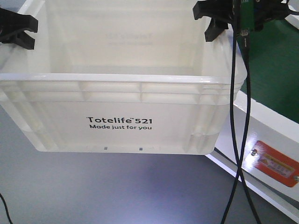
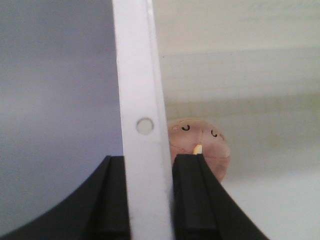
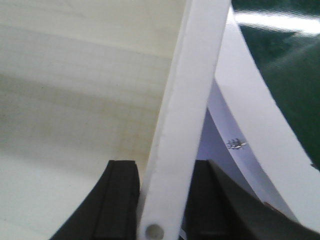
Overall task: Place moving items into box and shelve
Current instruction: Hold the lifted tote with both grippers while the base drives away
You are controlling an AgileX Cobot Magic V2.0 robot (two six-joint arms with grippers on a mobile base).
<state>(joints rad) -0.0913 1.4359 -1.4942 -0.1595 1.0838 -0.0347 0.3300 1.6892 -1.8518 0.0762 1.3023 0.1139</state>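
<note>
The box [image 1: 117,78], a large white tote printed "Totelife 521", fills the front view. My left gripper [image 1: 18,30] is shut on its left rim and my right gripper [image 1: 215,21] on its right rim. In the left wrist view the white rim [image 2: 140,75] runs between the black fingers of my left gripper [image 2: 149,162]. Just past it, inside the box, lies one moving item [image 2: 212,150], a rounded pinkish-tan toy with small black marks. In the right wrist view my right gripper [image 3: 162,167] clamps the other rim [image 3: 195,75]. The box floor there shows bare.
A grey surface [image 1: 117,186] lies below the box. To the right are a white frame with an orange label [image 1: 275,163] and a green surface [image 1: 275,60]. Black cables [image 1: 240,140] hang down from the right arm beside the box.
</note>
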